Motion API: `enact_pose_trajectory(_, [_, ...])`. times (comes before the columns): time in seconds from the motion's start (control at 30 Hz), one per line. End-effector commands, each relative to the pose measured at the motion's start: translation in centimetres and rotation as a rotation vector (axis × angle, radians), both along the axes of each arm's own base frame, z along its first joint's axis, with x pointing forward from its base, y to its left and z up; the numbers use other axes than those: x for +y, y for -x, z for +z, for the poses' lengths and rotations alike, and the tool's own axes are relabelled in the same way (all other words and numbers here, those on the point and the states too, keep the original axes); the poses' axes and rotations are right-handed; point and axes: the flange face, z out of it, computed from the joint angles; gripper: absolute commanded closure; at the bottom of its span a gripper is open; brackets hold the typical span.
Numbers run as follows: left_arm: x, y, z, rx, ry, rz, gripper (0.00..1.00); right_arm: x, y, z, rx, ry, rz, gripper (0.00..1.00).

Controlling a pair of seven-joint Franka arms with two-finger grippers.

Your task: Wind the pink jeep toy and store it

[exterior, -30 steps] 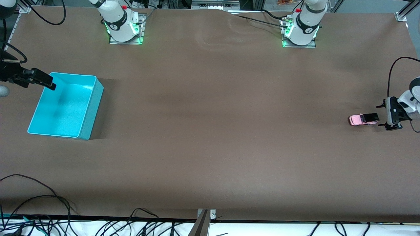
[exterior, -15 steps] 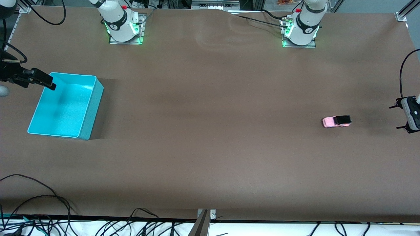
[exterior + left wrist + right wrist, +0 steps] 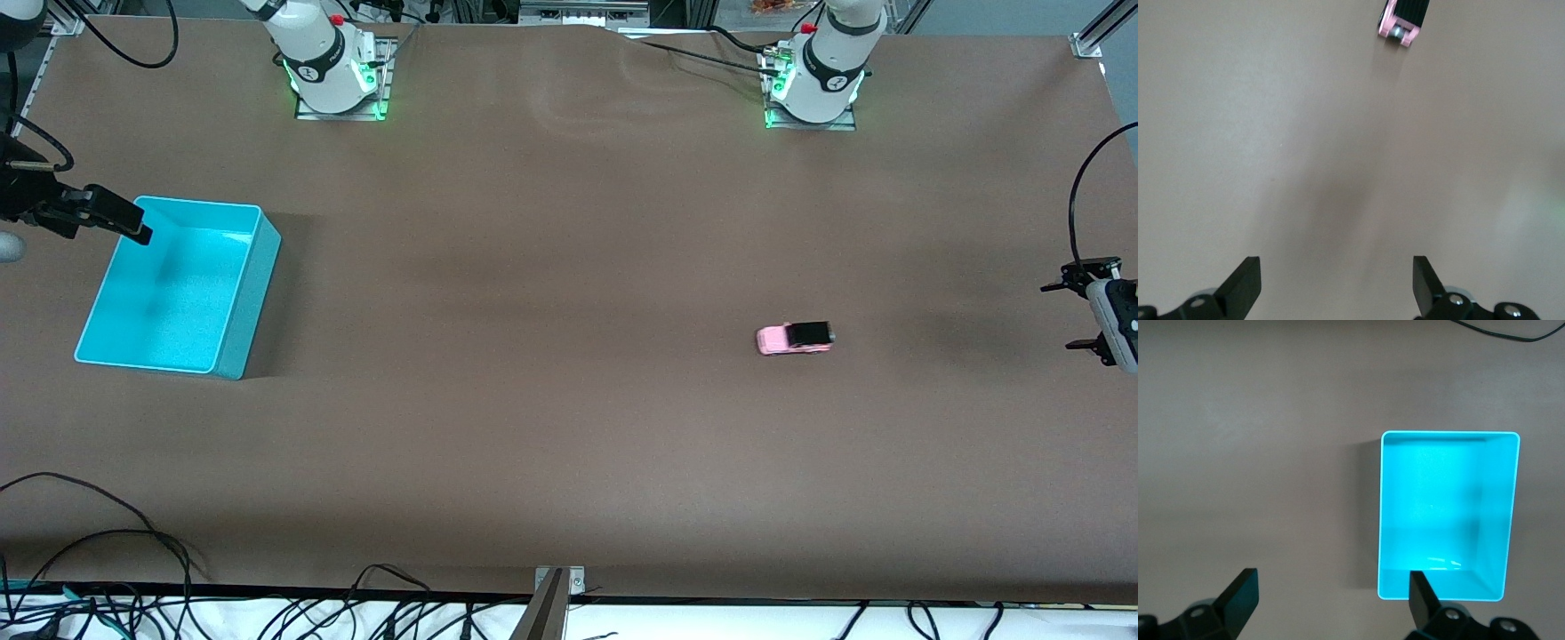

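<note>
The pink jeep toy (image 3: 794, 338), pink with a black roof, stands by itself on the brown table, well away from both grippers. The left wrist view shows its rear end (image 3: 1403, 19) at the frame's edge. My left gripper (image 3: 1071, 316) hangs open and empty over the table's edge at the left arm's end; its fingertips (image 3: 1248, 275) frame bare table (image 3: 1336, 277). The turquoise bin (image 3: 169, 293) is empty at the right arm's end. My right gripper (image 3: 138, 233) waits open above the bin's outer rim, with the bin (image 3: 1431, 507) seen beside one fingertip (image 3: 1418, 587).
Both arm bases (image 3: 333, 71) (image 3: 813, 80) stand along the table's edge farthest from the front camera. Cables (image 3: 107, 533) trail over the near edge, and a metal bracket (image 3: 556, 582) sits at its middle. A black cable (image 3: 1080, 191) loops above the left gripper.
The jeep has rolled across the table from beside the left gripper toward the right arm's end. The left gripper has drawn back toward the table's end. The right arm has not moved.
</note>
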Motion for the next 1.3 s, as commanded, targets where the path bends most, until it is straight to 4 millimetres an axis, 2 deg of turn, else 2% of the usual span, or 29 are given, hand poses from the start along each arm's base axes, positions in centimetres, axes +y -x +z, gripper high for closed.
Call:
enact_pose_trajectory(0.0, [-4.0, -0.6, 4.0, 0.031, -0.059, 0.076, 0.00, 0.1, -0.4, 0.6, -0.009, -0.016, -0.010, 0.00])
enact_pose_trajectory(0.17, [-8.2, -0.6, 6.6, 0.047, -0.093, 0.138, 0.00, 0.1, -0.4, 0.6, -0.009, -0.016, -0.011, 0.00])
enact_pose_trajectory(0.43, [-11.7, -0.6, 8.5, 0.045, -0.111, 0.150, 0.00, 0.0, -0.4, 0.5, -0.008, -0.016, -0.013, 0.00])
enact_pose_trajectory(0.53, [-13.9, -0.5, 10.2, 0.019, -0.133, 0.137, 0.00, 0.0, -0.4, 0.5, -0.008, -0.016, -0.013, 0.00])
enact_pose_trajectory(0.7, [-15.3, -0.3, 11.0, 0.014, -0.149, 0.152, 0.00, 0.0, -0.4, 0.5, -0.008, -0.017, -0.011, 0.00])
enact_pose_trajectory(0.9, [-15.4, -0.3, 11.3, 0.012, -0.155, 0.184, 0.00, 0.0, -0.4, 0.5, -0.008, -0.017, -0.011, 0.00])
enact_pose_trajectory(1.1, [-16.4, 0.1, 12.2, -0.004, -0.182, 0.296, 0.00, 0.0, -0.4, 0.6, -0.009, -0.017, -0.011, 0.00])
enact_pose_trajectory(1.27, [-16.2, 0.1, 12.3, -0.006, -0.187, 0.330, 0.00, 0.0, -0.4, 0.6, -0.008, -0.017, -0.011, 0.00])
